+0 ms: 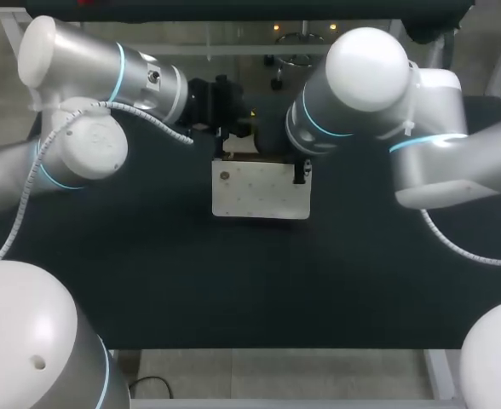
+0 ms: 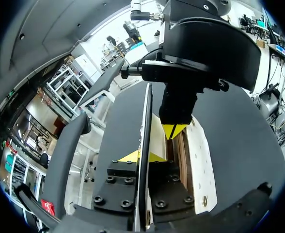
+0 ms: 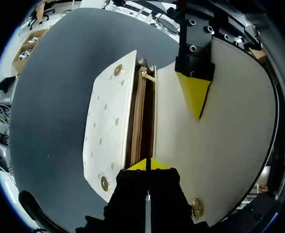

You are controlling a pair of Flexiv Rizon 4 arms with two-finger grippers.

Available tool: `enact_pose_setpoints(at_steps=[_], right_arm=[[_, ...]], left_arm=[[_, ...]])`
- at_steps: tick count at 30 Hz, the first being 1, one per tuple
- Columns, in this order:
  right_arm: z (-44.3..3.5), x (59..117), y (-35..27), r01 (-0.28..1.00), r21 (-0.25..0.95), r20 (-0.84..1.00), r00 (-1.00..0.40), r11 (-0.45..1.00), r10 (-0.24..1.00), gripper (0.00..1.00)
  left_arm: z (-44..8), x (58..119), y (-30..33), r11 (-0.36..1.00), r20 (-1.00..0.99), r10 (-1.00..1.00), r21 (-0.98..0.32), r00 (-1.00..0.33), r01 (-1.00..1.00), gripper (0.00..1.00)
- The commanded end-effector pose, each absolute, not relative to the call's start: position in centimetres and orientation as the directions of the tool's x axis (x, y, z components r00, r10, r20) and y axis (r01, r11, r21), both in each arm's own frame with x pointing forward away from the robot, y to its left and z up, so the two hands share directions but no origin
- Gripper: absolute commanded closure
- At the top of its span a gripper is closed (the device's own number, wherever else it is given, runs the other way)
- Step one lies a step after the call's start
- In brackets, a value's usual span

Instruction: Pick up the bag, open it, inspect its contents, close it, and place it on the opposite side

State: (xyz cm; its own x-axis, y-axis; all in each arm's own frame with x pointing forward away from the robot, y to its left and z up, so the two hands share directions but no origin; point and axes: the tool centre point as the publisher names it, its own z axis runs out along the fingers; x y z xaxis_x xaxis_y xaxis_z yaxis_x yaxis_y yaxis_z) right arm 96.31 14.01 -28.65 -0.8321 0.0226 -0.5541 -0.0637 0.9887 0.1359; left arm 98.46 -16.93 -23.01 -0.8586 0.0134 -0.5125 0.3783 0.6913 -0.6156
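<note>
A white bag (image 1: 261, 189) with gold studs lies mid-table, its mouth open. In the right wrist view its brown inside (image 3: 140, 121) shows between the studded front panel (image 3: 108, 126) and the raised flap (image 3: 229, 136). My left gripper (image 2: 143, 156) is shut on the thin flap edge (image 2: 145, 116), which I see edge-on. It also shows in the right wrist view, left gripper (image 3: 195, 94) against the flap. My right gripper (image 3: 147, 165) is shut on the bag's thin edge at the mouth, facing the left one. From above, left gripper (image 1: 233, 136) and right gripper (image 1: 302, 173) sit at the bag's far corners.
The dark table (image 1: 148, 273) spreads to both sides and in front of the bag. Both arms cross over its far half.
</note>
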Motion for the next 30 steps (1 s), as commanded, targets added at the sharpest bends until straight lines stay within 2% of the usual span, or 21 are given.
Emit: enact_pose_setpoints(at_steps=[1, 30], right_arm=[[-28.7, 96.5, 14.3, -0.058, 0.129, -0.56, -0.828, 0.99, 0.025, 1.0], [-30.4, 95.5, 14.6, -0.05, 0.13, -0.541, -0.841, 0.99, 0.028, 1.0]], left_arm=[[-23.0, 98.5, -16.9, 0.691, -0.51, 0.015, -0.617, -0.86, 0.378, 1.0], [-23.4, 98.9, -16.8, 0.695, -0.483, -0.055, -0.647, -0.874, 0.314, 1.0]])
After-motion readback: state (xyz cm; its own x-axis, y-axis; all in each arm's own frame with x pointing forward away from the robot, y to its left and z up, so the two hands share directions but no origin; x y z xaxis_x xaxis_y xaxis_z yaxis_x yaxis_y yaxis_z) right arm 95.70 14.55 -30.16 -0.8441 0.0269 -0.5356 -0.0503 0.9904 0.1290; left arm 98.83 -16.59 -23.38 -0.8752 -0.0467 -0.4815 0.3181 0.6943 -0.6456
